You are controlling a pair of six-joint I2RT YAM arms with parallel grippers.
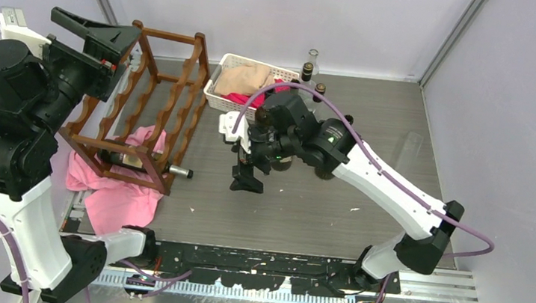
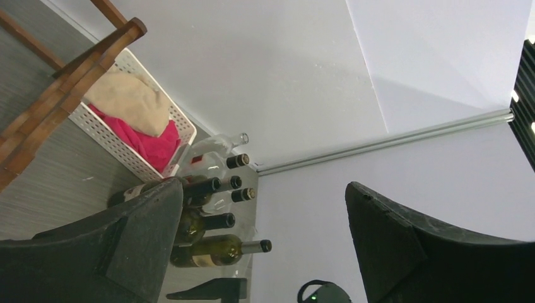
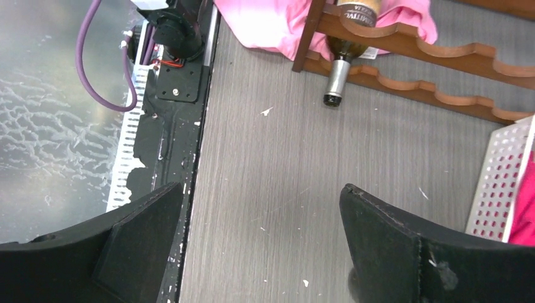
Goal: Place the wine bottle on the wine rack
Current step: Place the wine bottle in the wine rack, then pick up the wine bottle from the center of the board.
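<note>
**Top external view.** The wine rack stands at the far left of the table, over a pink cloth. One wine bottle lies in the rack's lowest tier at its near end, with its neck projecting to the right. The left gripper is raised beside the rack's far left corner, spread wide and holding nothing. The right gripper slants over bare table just right of the bottle's neck, parted and holding nothing. A white basket of cloths sits right of the rack. Several standing bottles are at the far side, partly hidden by the right arm.

**Status (judgement).** One bottle is racked and both grippers are free, so that placement appears complete. If the standing bottles are also to be racked, that work is left.

**Left wrist view.** The left fingers are spread wide with nothing between them. Only this view shows the bottle group unobstructed: several dark bottles and at least one clear one, beside the basket. The racked bottle is not visible here.

**Right wrist view.** The right fingers are spread wide over bare table. This view shows the racked bottle's neck crossing the lower scalloped rail, its capped end well apart from the fingers.
</note>
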